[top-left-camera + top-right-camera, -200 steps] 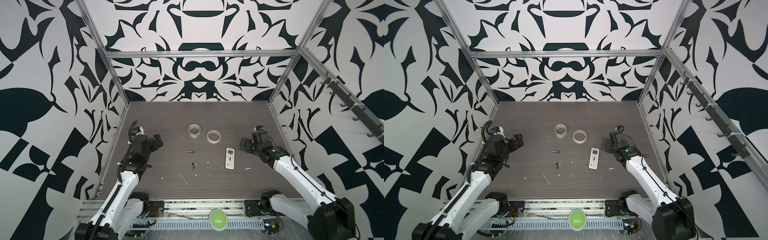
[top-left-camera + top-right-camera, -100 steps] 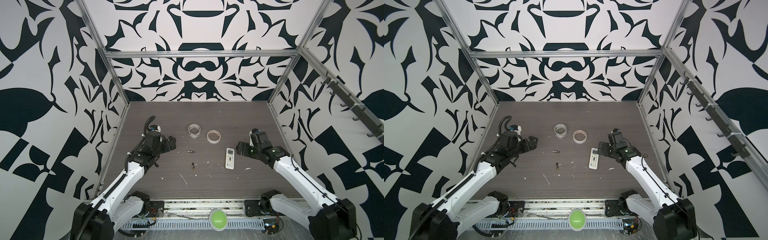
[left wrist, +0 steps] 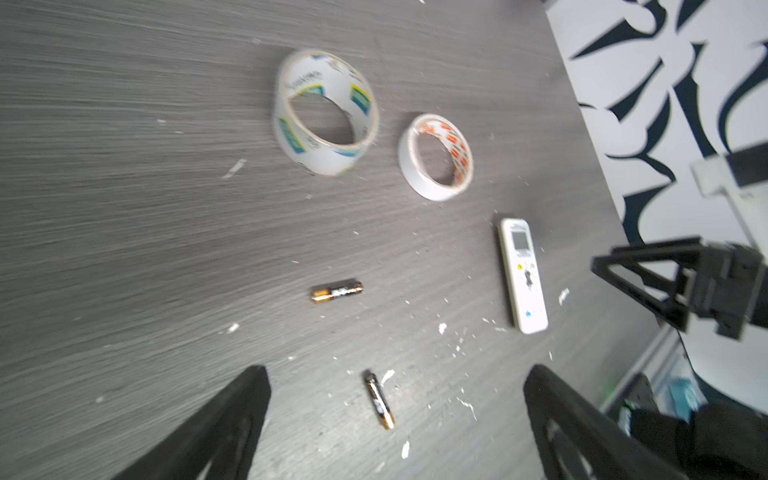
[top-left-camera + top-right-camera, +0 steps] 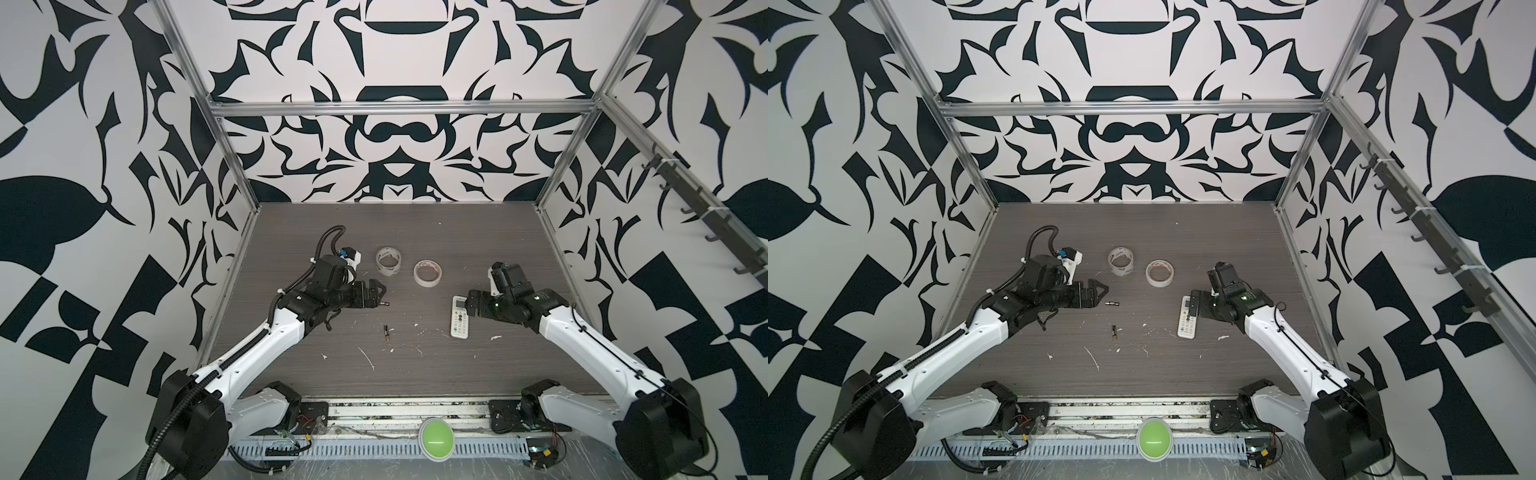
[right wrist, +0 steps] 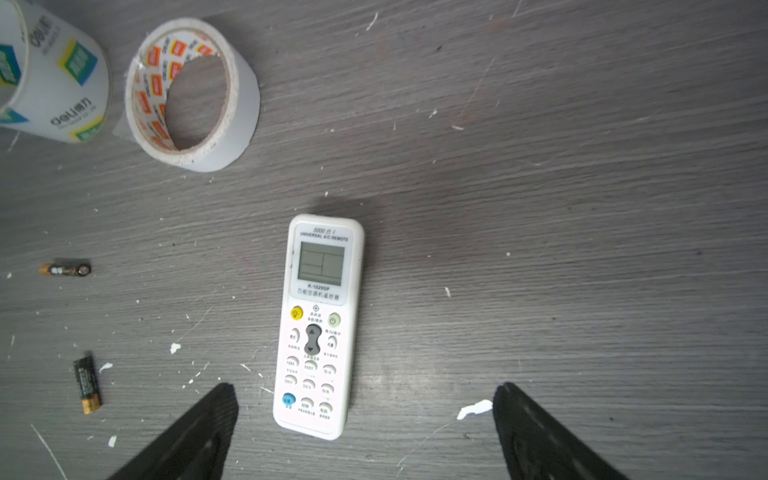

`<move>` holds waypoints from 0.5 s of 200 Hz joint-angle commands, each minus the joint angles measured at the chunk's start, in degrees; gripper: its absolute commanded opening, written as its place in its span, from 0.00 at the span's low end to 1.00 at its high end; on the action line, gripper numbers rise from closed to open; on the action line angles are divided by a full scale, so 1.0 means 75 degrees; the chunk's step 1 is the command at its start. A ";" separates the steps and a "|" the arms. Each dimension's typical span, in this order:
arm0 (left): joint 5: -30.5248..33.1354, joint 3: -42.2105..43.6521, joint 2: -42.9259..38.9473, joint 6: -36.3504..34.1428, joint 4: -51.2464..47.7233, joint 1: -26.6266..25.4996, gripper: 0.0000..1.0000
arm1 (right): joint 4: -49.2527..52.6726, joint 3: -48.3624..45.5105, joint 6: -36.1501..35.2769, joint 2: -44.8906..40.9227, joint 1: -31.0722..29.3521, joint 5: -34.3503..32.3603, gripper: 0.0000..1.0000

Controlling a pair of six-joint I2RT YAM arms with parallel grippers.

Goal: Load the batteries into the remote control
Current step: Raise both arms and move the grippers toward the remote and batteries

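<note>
— The remote control (image 4: 459,318) lies face up, right of centre in both top views; the right gripper (image 5: 365,386) hangs over it, jaws spread wide, empty.
— And the batteries (image 4: 1111,304)?
— Both lie loose on the table (image 4: 415,232) at mid-frame, the upper one just beside the left gripper (image 4: 380,296), whose jaws stand parted, empty.

White arms (image 4: 266,336) with black joints, black corrugated cable (image 4: 321,245), black triangular fingers (image 3: 232,419).

Robotics laboratory test cell. Evidence: aluminium frame (image 4: 399,107) carries black-and-white patterned panels (image 4: 104,166). Left arm (image 4: 266,336) and right arm (image 4: 590,349) are bolted to a front rail (image 4: 407,409). A green push button (image 4: 435,433) sits below the scuffed grey surface (image 4: 457,232).
</note>
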State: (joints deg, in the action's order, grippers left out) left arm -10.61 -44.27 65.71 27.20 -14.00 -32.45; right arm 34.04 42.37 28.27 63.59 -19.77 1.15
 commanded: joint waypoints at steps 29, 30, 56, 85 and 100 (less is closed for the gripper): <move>-0.0880 -0.0029 -0.0078 -0.0446 0.0296 -0.0379 0.99 | -0.0237 0.0223 0.0082 0.0141 -0.0374 0.0023 1.00; -0.0887 -0.0028 -0.0084 -0.0454 0.0296 -0.0388 0.99 | -0.0249 0.0222 0.0090 0.0144 -0.0387 0.0023 1.00; -0.0951 -0.0027 -0.0101 -0.0656 0.0290 -0.0563 0.99 | -0.0436 0.0175 0.0238 0.0261 -0.0657 -0.0054 1.00; -0.1194 -0.0027 -0.0094 -0.0821 0.0296 -0.0696 0.99 | -0.0460 0.0265 0.0262 0.0397 -0.0953 -0.0277 1.00; -0.1273 -0.0027 -0.0102 -0.0936 0.0295 -0.0792 0.99 | -0.0499 0.0269 0.0311 0.0467 -0.1025 -0.0282 1.00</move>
State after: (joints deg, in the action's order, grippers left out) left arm -17.82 -44.27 65.69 22.57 -12.58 -37.43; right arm 31.57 42.37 29.65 66.74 -26.48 0.69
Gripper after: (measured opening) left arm 0.992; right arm 0.997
